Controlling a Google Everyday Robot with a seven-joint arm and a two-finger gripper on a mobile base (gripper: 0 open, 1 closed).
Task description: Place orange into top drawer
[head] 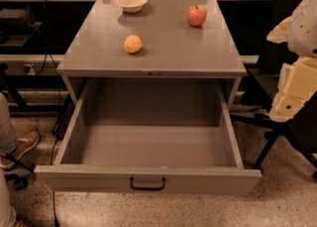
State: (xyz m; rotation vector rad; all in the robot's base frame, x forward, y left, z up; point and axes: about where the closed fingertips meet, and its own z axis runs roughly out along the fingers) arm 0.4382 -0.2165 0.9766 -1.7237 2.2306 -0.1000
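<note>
The orange (132, 43) sits on the flat grey tabletop (173, 47), left of centre and near its front edge. The top drawer (148, 146) below it is pulled fully out, with its black bar handle (147, 185) facing me, and it holds nothing. My gripper (293, 91) shows as cream-coloured parts at the right edge of the view. It is higher than the tabletop, off to the drawer's right, well apart from the orange, and holds nothing that I can see.
A red apple (196, 15) stands at the back right of the tabletop and a pale bowl (131, 2) at the back left. A person's shoe (19, 147) is on the floor at the left. A black chair base (270, 137) stands to the right of the drawer.
</note>
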